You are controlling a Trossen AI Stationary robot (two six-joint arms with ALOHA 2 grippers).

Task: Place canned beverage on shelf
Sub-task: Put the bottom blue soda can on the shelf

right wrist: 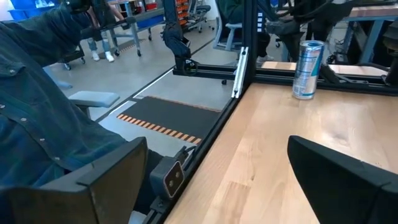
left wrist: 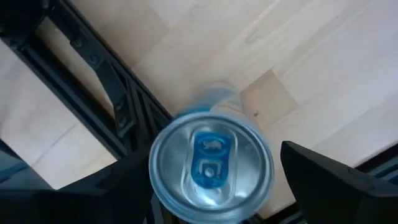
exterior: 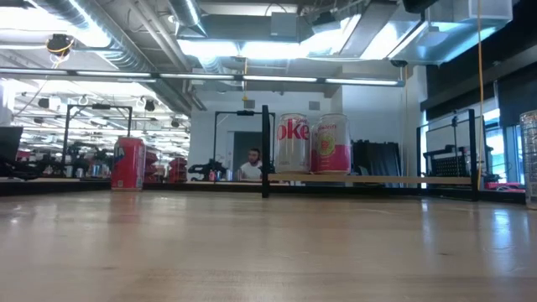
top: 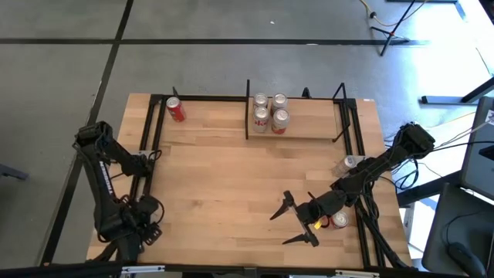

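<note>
The canned beverage most ready for the move seems to be the one under the left arm. In the high view that arm hides it. The left pincer (top: 149, 158) hangs at the table (top: 231, 177) edge, well off to the left of the shelf (top: 316, 127) and nearer the front. Four cans (top: 269, 113) fill the shelf's left end and its right part is bare. The right pincer (top: 293, 222) lies spread wide in front of the shelf, holding nothing.

The low view shows the shelf (exterior: 394, 179) board level, with two cans on it. A red can (exterior: 128, 163) stands on the table well to the shelf's left. The left arm's can does not show here.

In the left wrist view the canned beverage (left wrist: 211, 168) stands upright, its blue-tabbed lid facing the camera, so its long axis runs straight up toward the pincer. It sits between the wide-set fingers (left wrist: 329, 180), and the one that shows clearly is apart from its wall. The pincer is not closed on it.

In the right wrist view the same can (right wrist: 308, 60) stands far across the table, so the left arm is clearly the nearer. I judge the carry must go rightward and back to the shelf's bare end.
</note>
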